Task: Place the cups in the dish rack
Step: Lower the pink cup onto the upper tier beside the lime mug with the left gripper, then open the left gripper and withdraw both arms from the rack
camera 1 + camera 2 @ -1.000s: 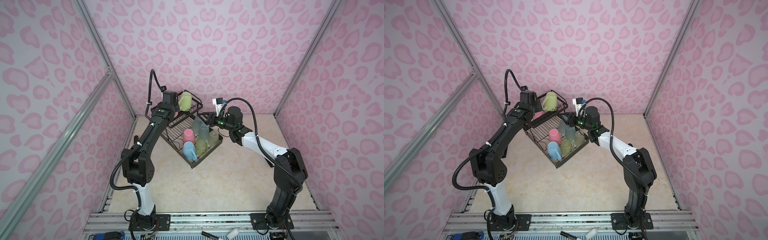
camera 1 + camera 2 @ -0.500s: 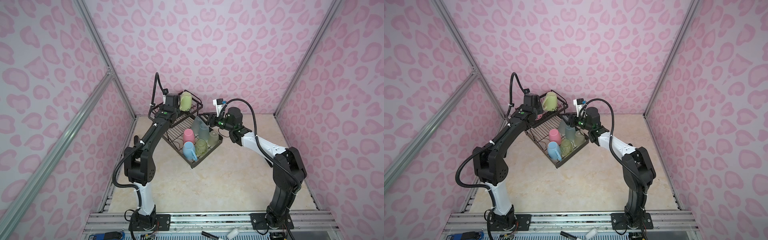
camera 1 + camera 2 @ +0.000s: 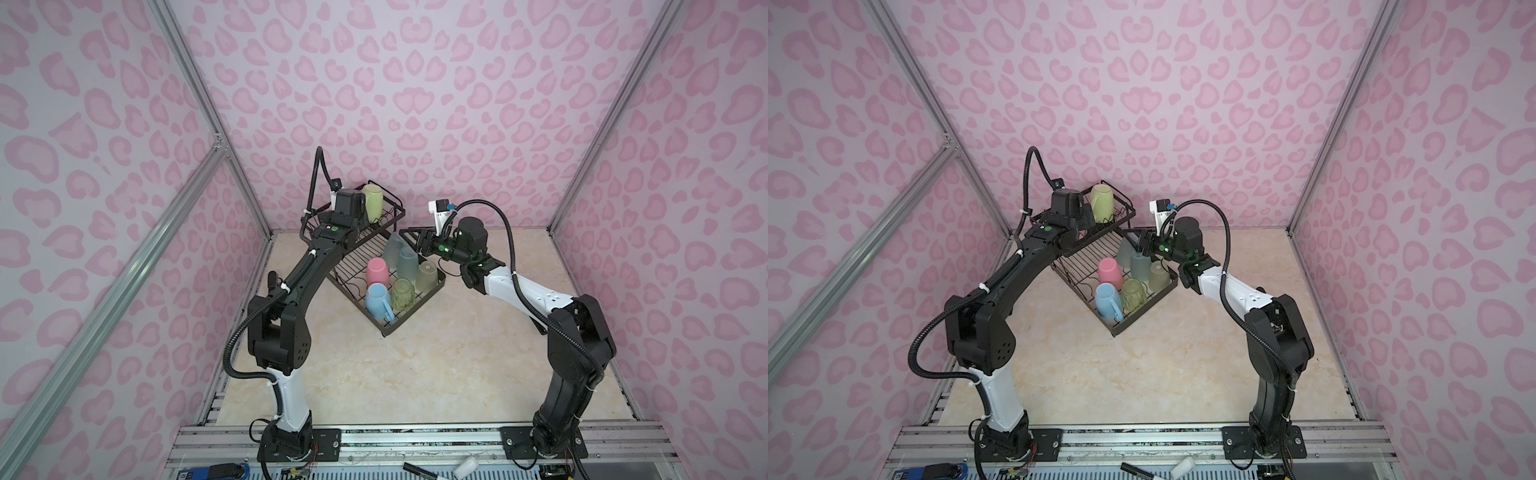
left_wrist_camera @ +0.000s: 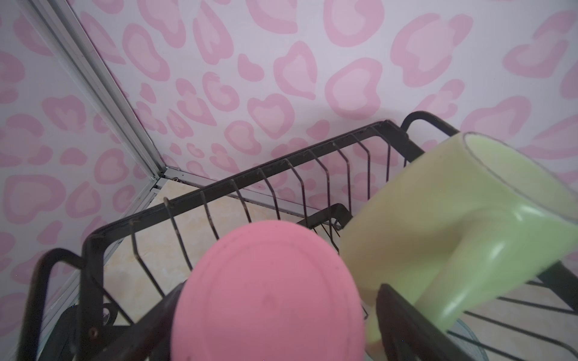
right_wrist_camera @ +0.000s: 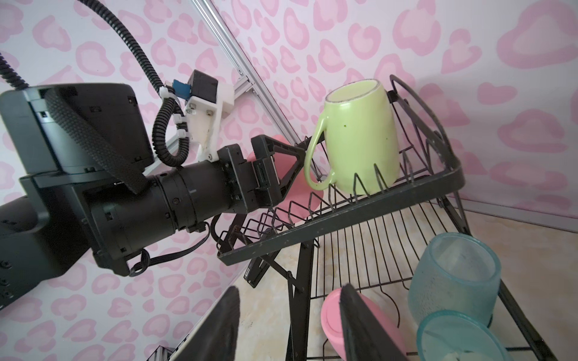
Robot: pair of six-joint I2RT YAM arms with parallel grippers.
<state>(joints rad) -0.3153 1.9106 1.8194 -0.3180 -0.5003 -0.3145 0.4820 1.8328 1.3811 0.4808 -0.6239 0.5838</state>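
**Placement.** Found rack standing on table. Saw no cup on the table in both top views. Counted six cups in lower tray: two blue-grey tumblers, two green tumblers, second pink cup, blue mug. Noted lime mug in upper basket, leaning on the wires.

**Pincers.** Left pincer reached into upper basket, fingers spread either side of pink cup, a gap showing on the mug side. Judged released, not clamped. Cannot tell whether the cup sits square on the wires. Right pincer spread and empty, poised over lower tray near the blue-grey tumblers.

**Step in hand.** Judged as set-down of the eighth and last cup, the task near done.

**Next move.** Calls for a straight withdrawal of left pincer along its own line, with no sideways drift. Noted the mug's handle just beside one finger, so a brush there could tip mug or pink cup. Recommend keeping right pincer clear of the tumblers.

**Writing.** Read no brand or label on cups or rack. Spotted small tag on a black object beside the rack, too small to read.
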